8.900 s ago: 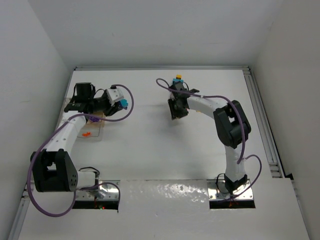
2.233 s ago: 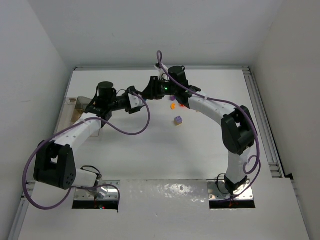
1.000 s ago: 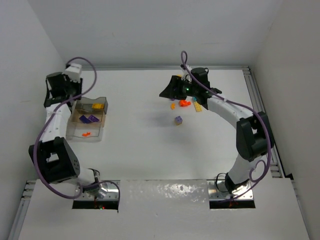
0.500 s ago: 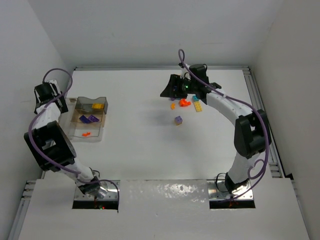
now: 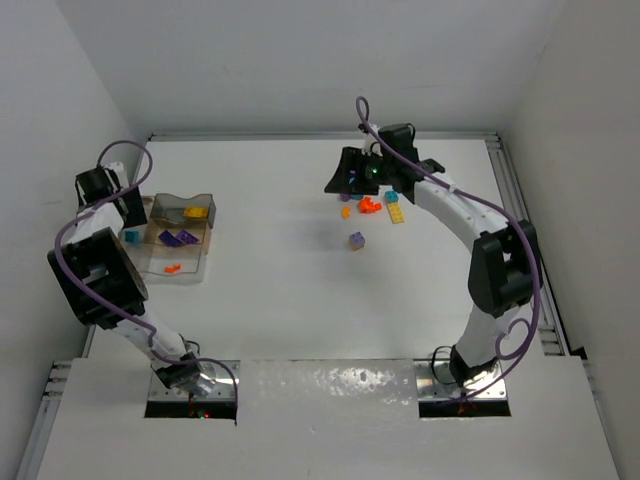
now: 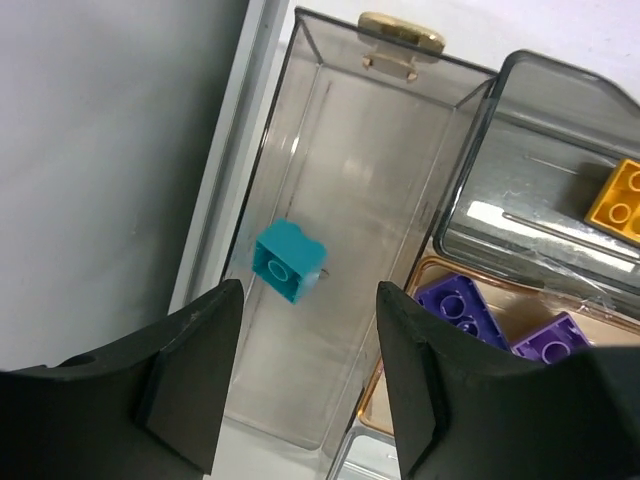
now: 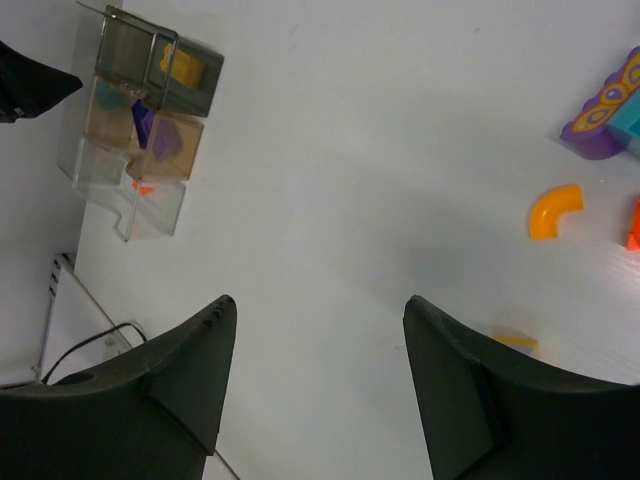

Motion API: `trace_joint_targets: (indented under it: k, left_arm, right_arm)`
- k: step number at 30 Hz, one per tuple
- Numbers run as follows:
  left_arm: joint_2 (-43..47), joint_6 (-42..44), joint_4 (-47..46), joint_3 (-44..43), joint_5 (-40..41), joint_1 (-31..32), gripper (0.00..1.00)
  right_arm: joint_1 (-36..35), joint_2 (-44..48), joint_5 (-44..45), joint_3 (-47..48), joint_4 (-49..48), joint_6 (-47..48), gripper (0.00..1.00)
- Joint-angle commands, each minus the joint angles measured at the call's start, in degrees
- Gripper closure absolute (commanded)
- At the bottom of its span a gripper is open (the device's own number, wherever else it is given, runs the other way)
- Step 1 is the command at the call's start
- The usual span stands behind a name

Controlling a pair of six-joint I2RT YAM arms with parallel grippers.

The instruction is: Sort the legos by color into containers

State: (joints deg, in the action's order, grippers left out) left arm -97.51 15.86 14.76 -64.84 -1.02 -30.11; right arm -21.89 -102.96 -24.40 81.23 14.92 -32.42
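The containers point(image 5: 190, 262) are a clear compartmented tray at the table's left, also in the right wrist view point(image 7: 165, 205). My left gripper point(image 5: 128, 212) hangs open and empty over the leftmost bin point(image 6: 330, 150). A teal lego point(image 6: 289, 261) lies loose in that bin and also shows from above point(image 5: 130, 237). A yellow lego point(image 6: 620, 200) and purple legos point(image 6: 465, 305) lie in neighbouring bins. My right gripper point(image 5: 338, 176) is open and empty above the table, left of a pile of loose legos point(image 5: 378, 206). In its wrist view the right gripper point(image 7: 320, 300) has bare table between the fingers.
A purple-and-yellow lego point(image 5: 356, 240) sits alone mid-table. An orange curved piece point(image 7: 555, 210) and a purple piece point(image 7: 600, 125) lie near the right gripper. The white side wall point(image 6: 100, 150) stands close to the tray's left.
My left arm swung from the table's middle back to the tray. The teal lego now lies loose in the leftmost bin. The right gripper stayed near the pile.
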Motion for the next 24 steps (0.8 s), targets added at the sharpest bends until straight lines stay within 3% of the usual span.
trace_joint_targets:
  k: [1, 2, 5, 7, 12, 15, 17, 24]
  left_arm:
    - [1.7, 1.1, -1.1, -4.8, -2.0, -0.5, 0.46]
    - [1.8, 1.2, -0.3, -5.7, -3.1, -0.5, 0.46]
    - [3.0, 2.6, 1.9, -8.7, -6.7, 0.2, 0.48]
    - [4.6, 4.7, 3.7, -10.5, -9.2, 1.8, 0.49]
    - [4.7, 8.0, 12.3, -15.2, -15.6, 7.9, 0.49]
    - [4.7, 8.3, 13.7, -15.6, -15.2, 11.3, 0.49]
    - [4.3, 6.7, 13.9, -15.7, -15.7, 12.1, 0.49]
    - [4.8, 5.1, 15.1, -15.7, -17.2, 12.3, 0.49]
  right_arm:
    - [0.1, 1.4, 1.6, 3.2, 2.5, 2.6, 0.33]
    - [0.1, 1.4, 2.2, 3.4, 3.6, 4.0, 0.33]
    - [0.4, 0.5, 7.8, 4.8, 11.6, 8.4, 0.57]
    - [1.3, -0.4, 9.7, 4.9, 17.0, 10.5, 0.63]
    - [1.8, -4.2, 13.3, 4.7, 25.1, 20.0, 0.41]
    - [-5.1, -5.8, 19.1, 4.6, 28.3, 28.1, 0.32]
    - [-7.7, -7.0, 20.4, 5.0, 29.6, 30.2, 0.28]
    - [-8.9, -11.9, 31.6, 7.4, 27.9, 22.6, 0.29]
